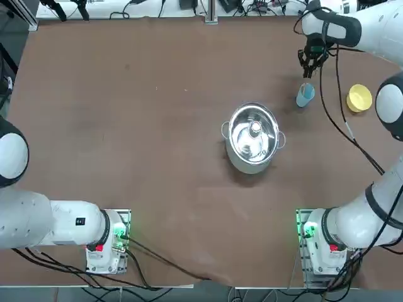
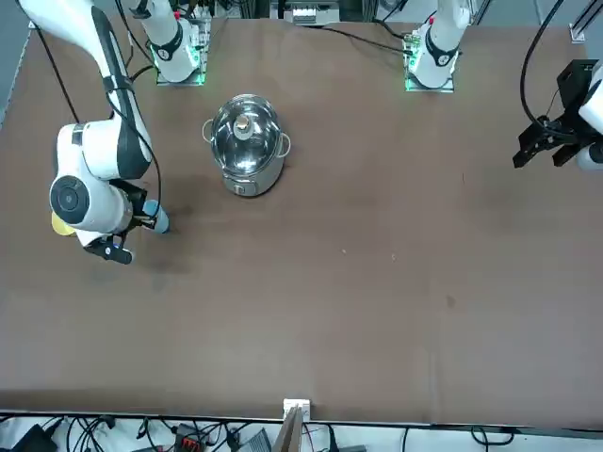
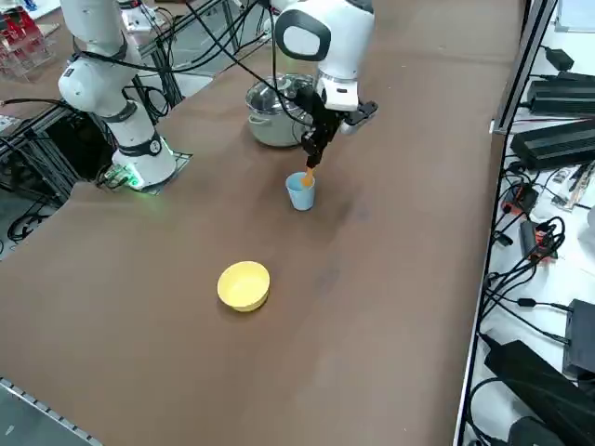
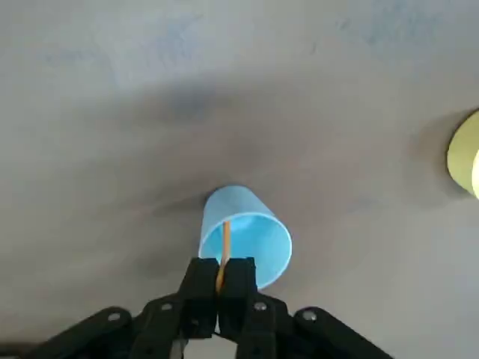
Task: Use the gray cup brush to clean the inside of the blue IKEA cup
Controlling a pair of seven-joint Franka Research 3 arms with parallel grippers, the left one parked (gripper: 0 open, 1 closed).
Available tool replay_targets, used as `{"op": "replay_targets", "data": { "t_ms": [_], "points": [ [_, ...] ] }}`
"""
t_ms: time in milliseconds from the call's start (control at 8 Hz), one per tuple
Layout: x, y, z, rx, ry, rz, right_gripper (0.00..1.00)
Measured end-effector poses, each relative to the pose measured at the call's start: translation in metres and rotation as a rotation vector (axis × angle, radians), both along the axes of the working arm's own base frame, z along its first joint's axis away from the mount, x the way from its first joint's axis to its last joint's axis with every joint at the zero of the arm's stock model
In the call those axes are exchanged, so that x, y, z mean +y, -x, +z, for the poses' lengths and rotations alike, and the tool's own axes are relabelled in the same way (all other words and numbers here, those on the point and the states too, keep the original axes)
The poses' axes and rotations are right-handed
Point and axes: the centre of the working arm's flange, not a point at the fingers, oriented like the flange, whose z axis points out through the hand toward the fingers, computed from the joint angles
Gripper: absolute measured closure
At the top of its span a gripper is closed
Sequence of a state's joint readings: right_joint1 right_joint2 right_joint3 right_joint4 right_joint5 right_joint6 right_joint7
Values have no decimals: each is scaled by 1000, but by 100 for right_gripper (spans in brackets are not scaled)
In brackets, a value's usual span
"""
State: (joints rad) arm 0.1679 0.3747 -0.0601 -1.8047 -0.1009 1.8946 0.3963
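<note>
Clamped between my right gripper's [image 4: 220,283] fingers is the gray cup brush [image 4: 224,247], its orange-tan handle running down into the blue IKEA cup [image 4: 247,238]. From overhead, taking the steel pot [image 1: 253,136] as the centre of the brown table [image 1: 126,138], I see the blue cup standing upright at about one o'clock, the gripper directly above it. At roughly two o'clock, farther out, sits the yellow cup [image 1: 359,98], well apart from the blue one.
</note>
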Motion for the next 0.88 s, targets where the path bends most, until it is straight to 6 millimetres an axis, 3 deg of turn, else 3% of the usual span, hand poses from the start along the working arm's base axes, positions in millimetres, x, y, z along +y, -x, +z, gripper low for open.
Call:
{"op": "replay_targets", "data": {
  "t_ms": [875],
  "points": [
    [-29, 4, -2, 50, 18, -49, 96]
  ]
}}
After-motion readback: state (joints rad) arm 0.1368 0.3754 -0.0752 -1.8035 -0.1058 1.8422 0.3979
